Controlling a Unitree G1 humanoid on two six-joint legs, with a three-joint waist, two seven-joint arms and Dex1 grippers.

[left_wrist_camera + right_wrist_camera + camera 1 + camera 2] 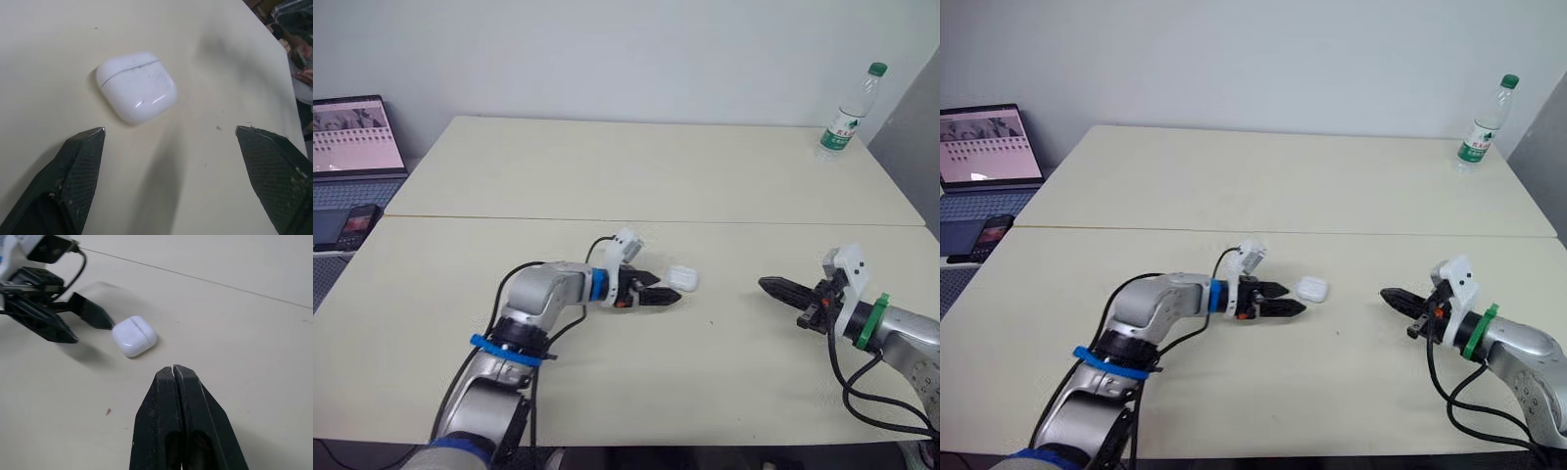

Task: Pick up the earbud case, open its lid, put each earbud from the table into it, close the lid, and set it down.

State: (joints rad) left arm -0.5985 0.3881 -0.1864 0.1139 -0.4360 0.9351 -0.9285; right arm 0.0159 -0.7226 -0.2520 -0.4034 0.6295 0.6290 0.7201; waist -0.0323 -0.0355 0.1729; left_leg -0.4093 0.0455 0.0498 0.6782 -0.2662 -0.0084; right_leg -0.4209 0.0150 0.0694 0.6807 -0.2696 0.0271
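Now | left hand [666, 288] spread near case [682, 278] | right hand [766, 284] pressed together | risk: finger may nudge case away

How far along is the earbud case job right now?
Done: nothing certain. The earbud case lies on the table with its lid shut, and what is inside is hidden. In hand: the left gripper, fingers open, points at the case just short of it. The right gripper sits apart, fingers shut. Left: if this is the start, everything from the pickup on.
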